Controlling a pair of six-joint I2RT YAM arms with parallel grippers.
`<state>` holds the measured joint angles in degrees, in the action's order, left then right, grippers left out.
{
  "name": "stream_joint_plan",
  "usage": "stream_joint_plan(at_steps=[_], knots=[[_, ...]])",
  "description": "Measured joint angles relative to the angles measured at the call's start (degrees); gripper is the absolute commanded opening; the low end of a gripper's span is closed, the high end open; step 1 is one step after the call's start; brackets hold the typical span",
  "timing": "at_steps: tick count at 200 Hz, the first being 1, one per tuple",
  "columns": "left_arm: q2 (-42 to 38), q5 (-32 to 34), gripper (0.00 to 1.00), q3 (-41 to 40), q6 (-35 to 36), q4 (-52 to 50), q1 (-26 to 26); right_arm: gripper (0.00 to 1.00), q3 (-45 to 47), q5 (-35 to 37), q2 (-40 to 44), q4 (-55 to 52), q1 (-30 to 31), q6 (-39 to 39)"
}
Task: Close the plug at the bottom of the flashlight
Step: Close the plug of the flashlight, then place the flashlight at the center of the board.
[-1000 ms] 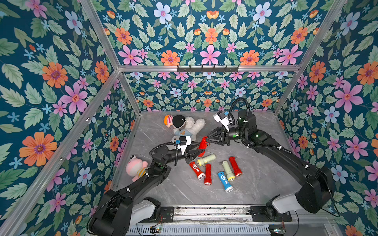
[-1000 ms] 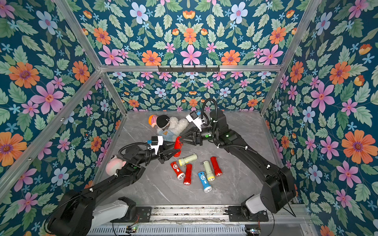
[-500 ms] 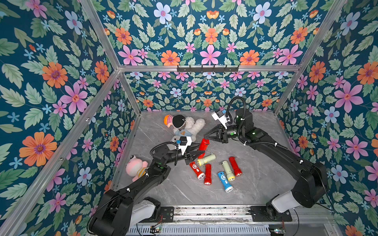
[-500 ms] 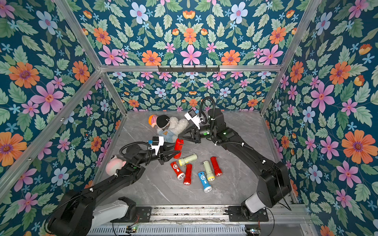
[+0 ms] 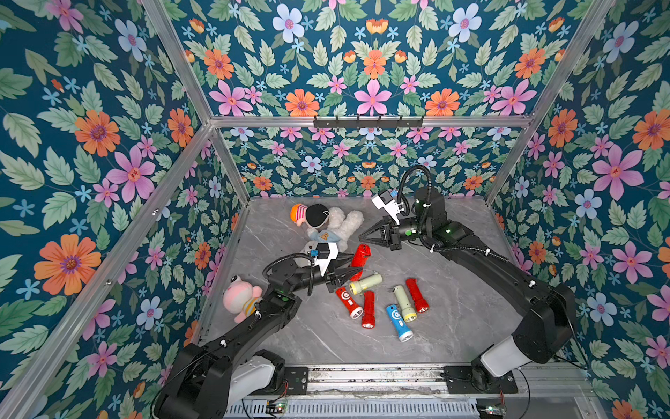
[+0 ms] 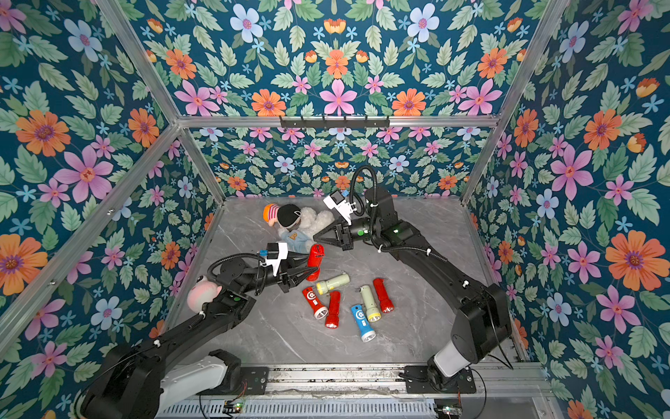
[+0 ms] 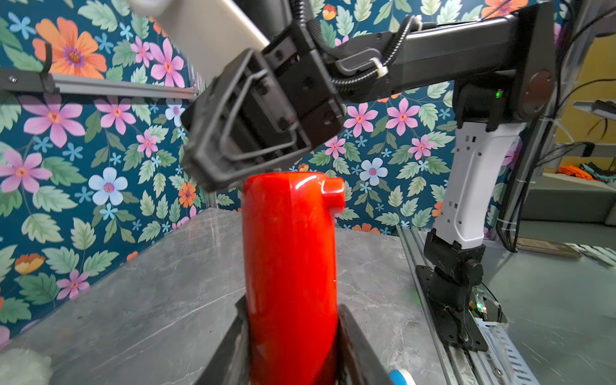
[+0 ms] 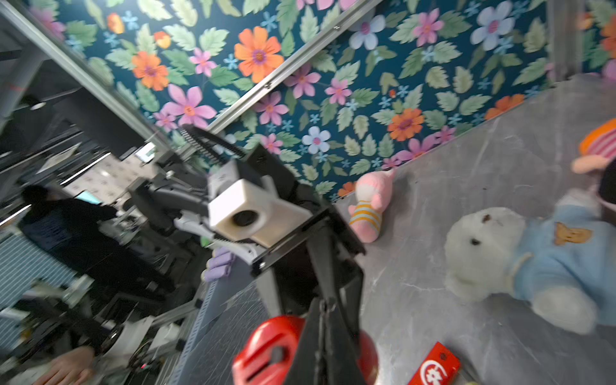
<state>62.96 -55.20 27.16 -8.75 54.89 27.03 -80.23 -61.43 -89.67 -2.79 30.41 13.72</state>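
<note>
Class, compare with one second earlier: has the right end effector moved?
Yes. In both top views the right end effector has shifted slightly toward the white plush bear, its tip now at the end of the red flashlight.

My left gripper [image 6: 311,271] clamps the red flashlight [image 6: 316,255] near its lower end. My right gripper [image 6: 315,236], jaws drawn together, sits just beside the flashlight's far end. Whether they touch cannot be determined.

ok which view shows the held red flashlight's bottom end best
Right wrist view: the red flashlight shows its end close up. Left wrist view shows only its side; in both top views it is tiny.
</note>
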Motion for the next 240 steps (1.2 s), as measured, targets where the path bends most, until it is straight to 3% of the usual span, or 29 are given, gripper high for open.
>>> stream_joint_plan(at_steps=[35,85,112,152,240], knots=[[-0.3,-0.1,0.0,0.0,0.4,0.5,0.0,0.23,0.5,9.2,1.7,0.6,-2.6,1.1],[-1.3,0.1,0.0,0.0,1.7,-0.5,0.0,0.24,5.2,36.2,4.7,-5.2,-6.5,1.9],[-1.3,0.3,0.0,1.0,3.1,-2.7,0.0,0.23,10.9,45.8,5.2,-10.6,-9.6,4.1],[2.0,0.2,0.0,4.5,4.5,-6.0,0.0,0.23,19.1,49.6,7.1,-14.3,-12.0,5.8],[16.5,0.1,0.0,15.1,0.6,-7.4,0.0,0.23,25.5,56.5,15.9,-15.0,-13.0,5.1]])
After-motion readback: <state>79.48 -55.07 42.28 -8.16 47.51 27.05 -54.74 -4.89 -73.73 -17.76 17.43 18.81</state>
